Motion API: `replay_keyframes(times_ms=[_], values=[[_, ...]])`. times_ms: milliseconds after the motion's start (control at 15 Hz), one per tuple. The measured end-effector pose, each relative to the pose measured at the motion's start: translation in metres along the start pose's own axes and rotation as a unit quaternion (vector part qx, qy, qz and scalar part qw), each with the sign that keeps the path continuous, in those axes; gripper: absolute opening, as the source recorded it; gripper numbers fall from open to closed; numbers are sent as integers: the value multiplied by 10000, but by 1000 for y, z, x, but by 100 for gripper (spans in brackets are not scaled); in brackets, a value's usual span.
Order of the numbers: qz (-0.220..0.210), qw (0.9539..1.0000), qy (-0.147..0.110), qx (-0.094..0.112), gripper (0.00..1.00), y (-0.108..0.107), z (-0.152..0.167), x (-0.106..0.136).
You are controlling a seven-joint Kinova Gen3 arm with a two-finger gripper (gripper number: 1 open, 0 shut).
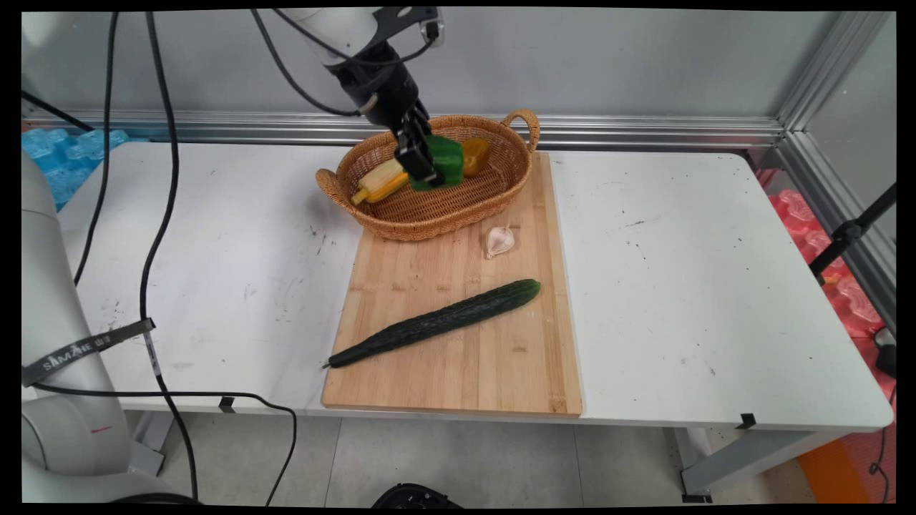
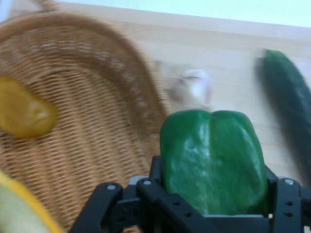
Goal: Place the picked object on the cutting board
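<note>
My gripper (image 1: 429, 166) is shut on a green bell pepper (image 1: 447, 162) and holds it just above the wicker basket (image 1: 429, 214). In the hand view the green bell pepper (image 2: 214, 160) fills the space between the fingers, with the basket (image 2: 97, 111) to its left. In the basket lie a corn cob (image 1: 378, 182) on the left and a yellow pepper (image 1: 475, 156) on the right; the yellow pepper (image 2: 24, 114) also shows in the hand view. A garlic bulb (image 1: 499, 240) and a long cucumber (image 1: 436, 322) lie on the wooden cutting board (image 1: 458, 357).
The basket stands on the board's far end, near the back wall's metal rail (image 1: 644, 130). Black cables (image 1: 154, 250) hang over the table's left side. White table top (image 1: 701, 286) spreads to the right of the board. The garlic bulb (image 2: 192, 87) and cucumber (image 2: 286, 102) appear beyond the pepper.
</note>
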Motion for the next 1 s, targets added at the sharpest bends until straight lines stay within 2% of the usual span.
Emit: replay_keyframes(times_ms=[400, 1000], values=[[584, 9977, -116, -329, 0, 31, 18, -13], [892, 9945, -237, -502, 0, 51, 83, -38]])
